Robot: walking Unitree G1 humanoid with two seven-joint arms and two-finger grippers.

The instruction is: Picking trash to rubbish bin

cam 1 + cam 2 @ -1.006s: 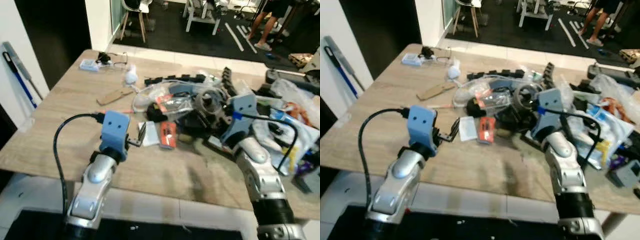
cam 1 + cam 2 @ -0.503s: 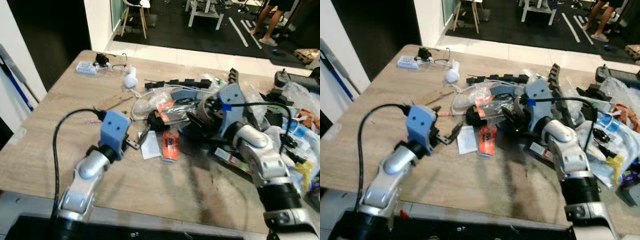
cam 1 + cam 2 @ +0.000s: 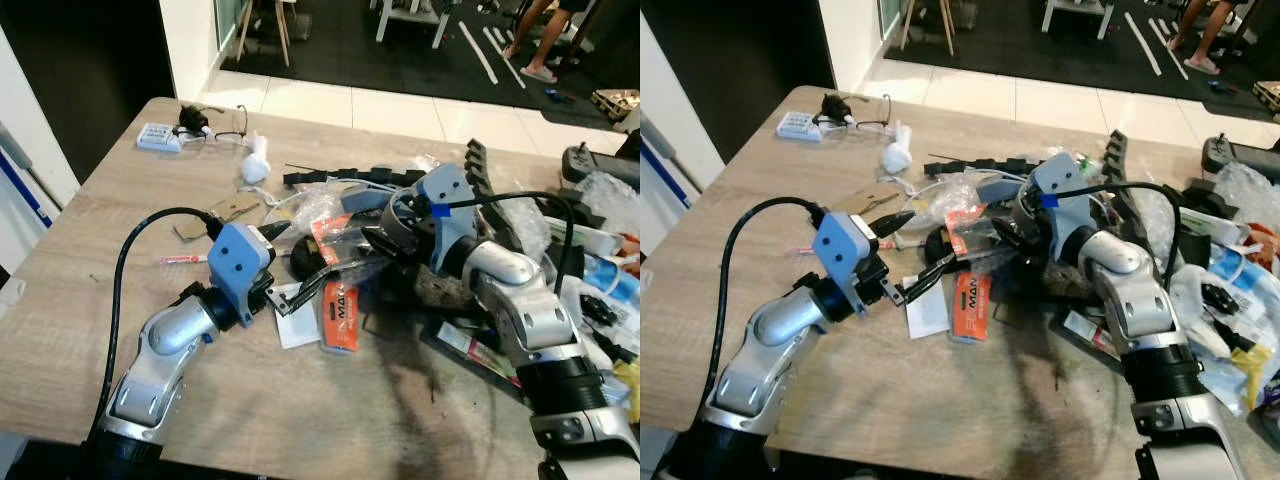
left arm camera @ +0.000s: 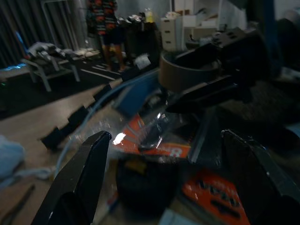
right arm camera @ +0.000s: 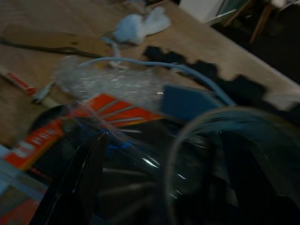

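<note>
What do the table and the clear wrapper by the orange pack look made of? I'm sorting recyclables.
Table: pale wood or wood-look laminate, matte, with visible grain lines. Wrapper: thin clear plastic film, judging by its crinkles and glints. Orange pack: probably printed card or plastic, too blurred to tell.

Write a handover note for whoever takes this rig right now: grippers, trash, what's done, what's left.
Left gripper: open, holding nothing, over the table at the near edge of the trash pile, pointed at the clear plastic wrapper.
Right gripper: open, reaching into the pile at the same wrapper from the other side.
Trash: heaped mid-table, with an orange packet and a white slip of paper lying flat in front, plastic bags to the right.
Done: nothing picked up yet.
Left: grip a piece, carry it to the bin, repeat for the pile.
</note>
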